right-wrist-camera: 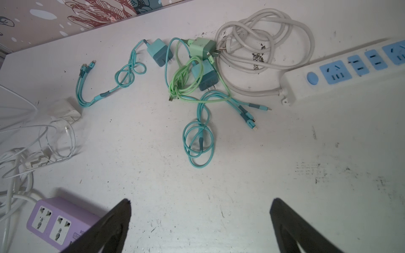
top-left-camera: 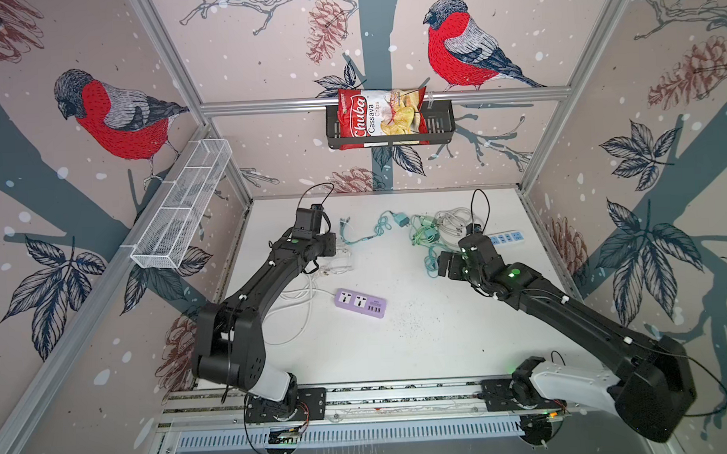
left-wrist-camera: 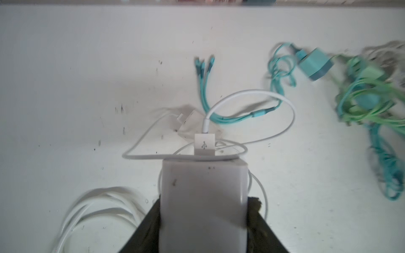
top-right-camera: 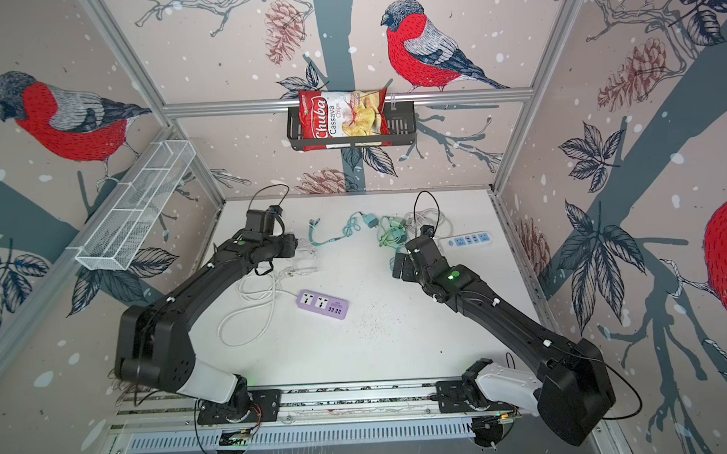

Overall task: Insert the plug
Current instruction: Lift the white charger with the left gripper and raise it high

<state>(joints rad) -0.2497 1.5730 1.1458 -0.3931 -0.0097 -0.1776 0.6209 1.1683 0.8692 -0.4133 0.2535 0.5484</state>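
The left gripper (left-wrist-camera: 203,204) was about half open, its black fingers (left-wrist-camera: 151,219) clamped on both sides of a white rectangular plastic charger block (left-wrist-camera: 202,186). At the block's far end a white USB connector (left-wrist-camera: 205,145) was plugged in. Its thin white cable (left-wrist-camera: 252,94) looped out ahead of the jaws over the white table (left-wrist-camera: 65,87). Further ahead lay a teal braided three-headed cable (left-wrist-camera: 203,72). The lilac plastic power strip (top-left-camera: 360,303), its two sockets facing up, lay well apart from this gripper, back toward the arm bases and between the two arms. The right gripper (right-wrist-camera: 201,203) stood spread wide with nothing between its fingers, the lilac strip off to its side and a white-and-blue power strip (right-wrist-camera: 350,72) well ahead.
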